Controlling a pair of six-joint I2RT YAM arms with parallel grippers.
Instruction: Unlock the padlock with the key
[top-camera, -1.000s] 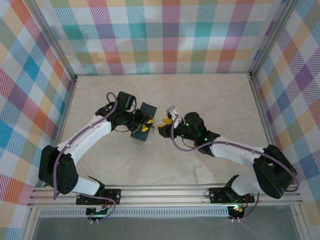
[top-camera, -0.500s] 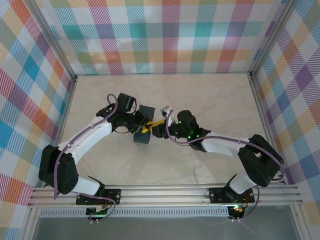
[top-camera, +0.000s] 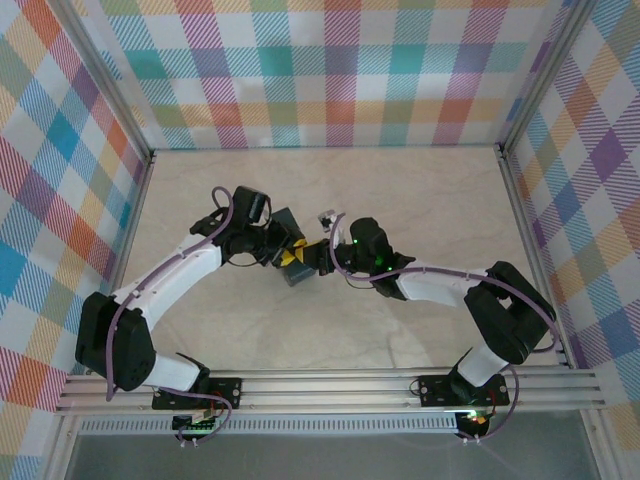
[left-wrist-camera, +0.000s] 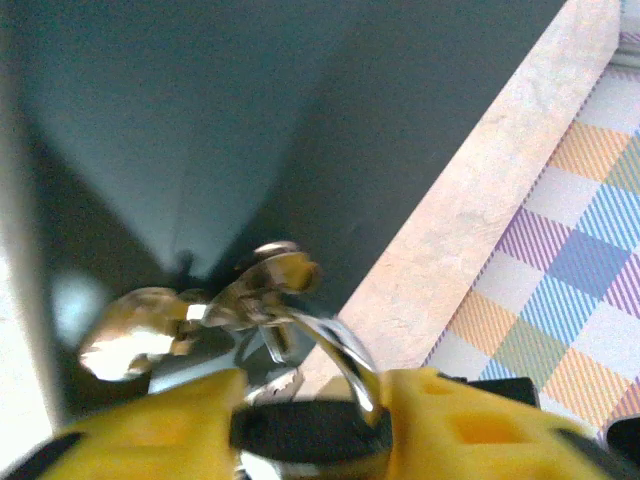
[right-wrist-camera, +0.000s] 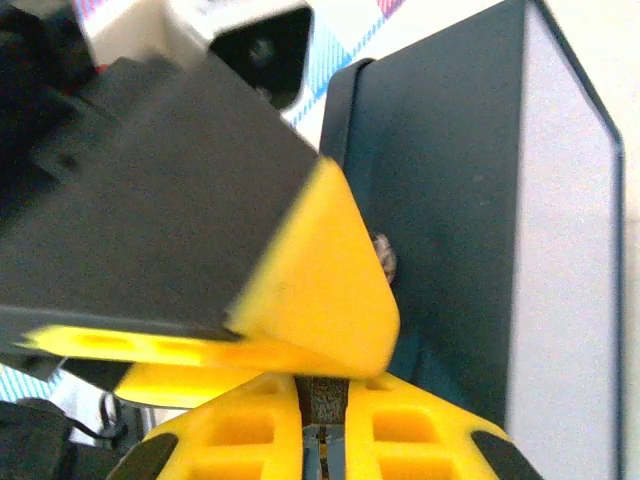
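**Crowded fingertips put the key's aim at risk**

Top view: the left gripper (top-camera: 288, 256) and the right gripper (top-camera: 318, 251) meet tip to tip at the near right side of the dark box (top-camera: 297, 277), mid-table; the padlock and key are too small to make out here; with the arms this crowded, a slight misaim would likely knock one finger against the other.

Left wrist view: the left gripper's yellow fingers (left-wrist-camera: 170, 420) are opening around the dark padlock (left-wrist-camera: 300, 432); its silvery shackle (left-wrist-camera: 345, 352) loops up through the box's metal hasp (left-wrist-camera: 262, 285); the hold is loosening, so a push from the key may twist the padlock in the grip or swing it on the hasp; I cannot tell which way the keyhole faces.

Right wrist view: the right gripper's fingers are drawn together on a thin dark strip, which I take to be the key (right-wrist-camera: 322, 396); the left gripper's black and yellow finger (right-wrist-camera: 310, 290) lies straight across in front, touching or nearly so; the box wall stands just to the right; pressing on could jam the key against that finger, tilt it in the pinch, or make it slip out.
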